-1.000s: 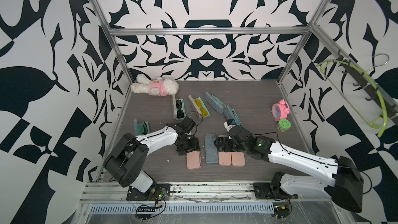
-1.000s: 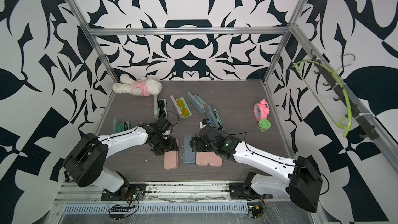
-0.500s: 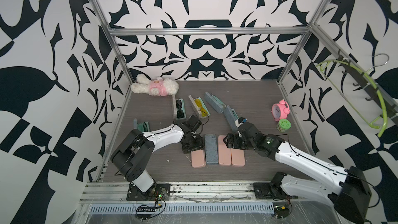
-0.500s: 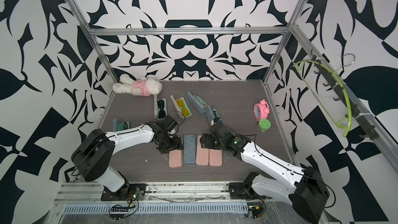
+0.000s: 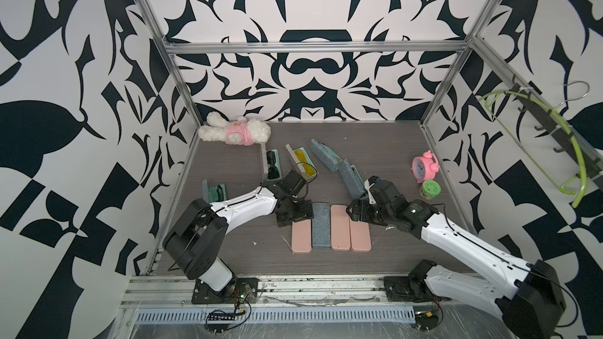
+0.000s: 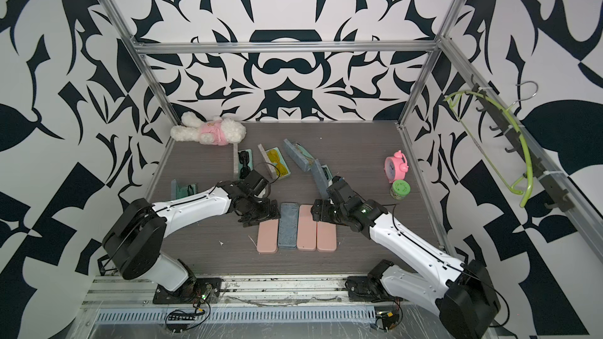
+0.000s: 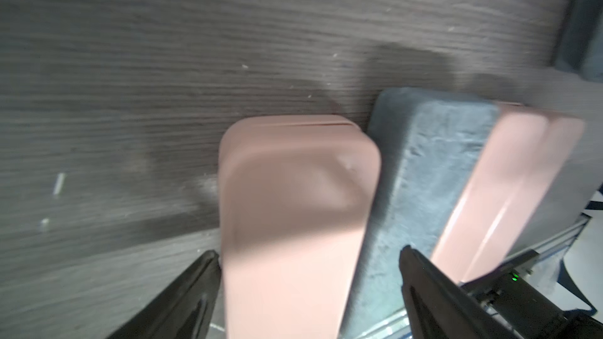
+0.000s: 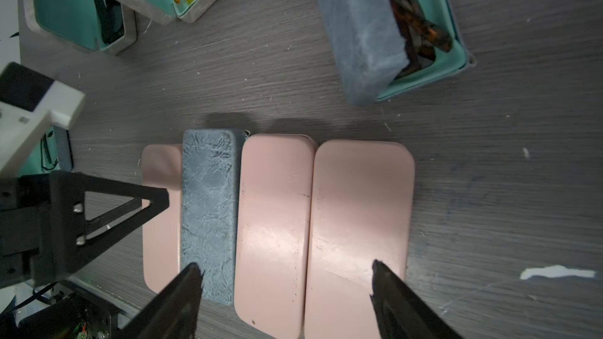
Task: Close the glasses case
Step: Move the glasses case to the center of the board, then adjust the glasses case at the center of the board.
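Fingers (image 7: pixel 195 288) of my left gripper (image 7: pixel 308 252) stand spread wide on both sides of the pink case (image 7: pixel 293 207). This case lies shut at the left end of a row near the front edge. That wrist picture is blurred, so I cannot tell if a finger touches the case's side. My right gripper (image 8: pixel 285 265) is spread wide too and holds nothing; it hangs above the right part of the row.

The dark wooden table (image 5: pixel 391 158) carries everything. My left arm (image 5: pixel 241 205) reaches in from the near left, my right arm (image 5: pixel 456 239) from the near right. In both top views the gripper bodies cover their own fingertips and the far ends of the two outer cases.

Right of the pink case, packed side by side, lie a grey-blue case (image 5: pixel 321 226) and two more pink cases (image 5: pixel 339 231), all shut. Farther back are open ones: a case with black glasses (image 5: pixel 273 164), a case with yellow glasses (image 5: pixel 305 161), and a tilted grey case (image 5: pixel 350 180) whose lid mostly hides its inside. A teal case (image 5: pixel 215 190) stands at the left edge.

A plush rabbit (image 5: pixel 235 132) lies in the far left corner. A pink alarm clock (image 5: pixel 424 167) and a small green jar (image 5: pixel 429 189) stand at the right.
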### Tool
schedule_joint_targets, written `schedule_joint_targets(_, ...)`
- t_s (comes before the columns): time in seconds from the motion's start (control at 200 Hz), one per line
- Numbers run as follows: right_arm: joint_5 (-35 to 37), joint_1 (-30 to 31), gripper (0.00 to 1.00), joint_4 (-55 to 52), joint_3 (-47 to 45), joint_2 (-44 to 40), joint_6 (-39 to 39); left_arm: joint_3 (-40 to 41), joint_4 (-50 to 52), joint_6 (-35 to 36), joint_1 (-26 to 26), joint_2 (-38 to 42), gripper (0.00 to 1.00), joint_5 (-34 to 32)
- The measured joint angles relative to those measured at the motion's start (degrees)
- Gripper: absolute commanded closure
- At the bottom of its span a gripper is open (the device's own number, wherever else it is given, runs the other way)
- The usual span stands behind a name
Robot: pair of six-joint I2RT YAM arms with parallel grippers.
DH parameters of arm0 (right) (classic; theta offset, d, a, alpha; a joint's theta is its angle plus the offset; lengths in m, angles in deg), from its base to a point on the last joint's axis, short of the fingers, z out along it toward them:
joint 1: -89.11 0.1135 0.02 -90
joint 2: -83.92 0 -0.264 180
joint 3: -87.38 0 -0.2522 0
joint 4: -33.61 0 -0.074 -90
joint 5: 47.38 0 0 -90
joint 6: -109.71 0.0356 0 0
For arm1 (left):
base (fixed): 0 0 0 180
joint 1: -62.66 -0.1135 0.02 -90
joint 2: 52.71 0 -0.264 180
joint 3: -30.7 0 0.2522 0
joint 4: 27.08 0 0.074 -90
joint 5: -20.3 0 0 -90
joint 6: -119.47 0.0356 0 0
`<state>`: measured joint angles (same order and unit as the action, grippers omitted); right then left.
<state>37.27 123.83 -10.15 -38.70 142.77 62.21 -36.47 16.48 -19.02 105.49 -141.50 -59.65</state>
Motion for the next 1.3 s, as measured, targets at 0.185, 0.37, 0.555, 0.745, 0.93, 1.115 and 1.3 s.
schedule_joint_targets(0.185, -3.85, -9.29, 0.2, -1.73, 1.79, -0.39, -2.23, -3.28, 2.01, -0.37, 0.0, 5.38, 0.08, -1.73)
schedule_joint_targets(0.37, -8.02, -17.88, 0.24, -2.4, 4.81, 2.95, -4.94, -10.25, 3.39, 0.13, 0.0, 7.52, 0.08, -2.82)
schedule_joint_targets(0.555, -12.68, -25.64, 0.3, -1.75, 7.39, 8.35, -7.67, -18.1, 3.43, 1.49, 0.0, 5.01, 0.1, -1.97)
schedule_joint_targets(0.745, -15.72, -30.05, 0.39, -0.07, 10.62, 15.89, -9.7, -27.36, 2.21, 2.6, 0.85, -4.85, 0.14, 0.31)
schedule_joint_targets(0.93, -17.03, -30.1, 0.5, 2.21, 13.92, 22.86, -10.88, -34.73, 0.96, 3.43, 1.92, -14.08, 0.22, 3.08)
schedule_joint_targets(1.115, -17.07, -30.1, 0.52, 4.22, 16.44, 29.77, -12.09, -40.13, -0.07, 3.34, 2.36, -20.57, 0.26, 5.25)
schedule_joint_targets(1.3, -16.17, -30.1, 0.51, 6.16, 18.14, 34.58, -13.99, -43.25, -1.6, 3.26, 2.58, -24.33, 0.29, 6.75)
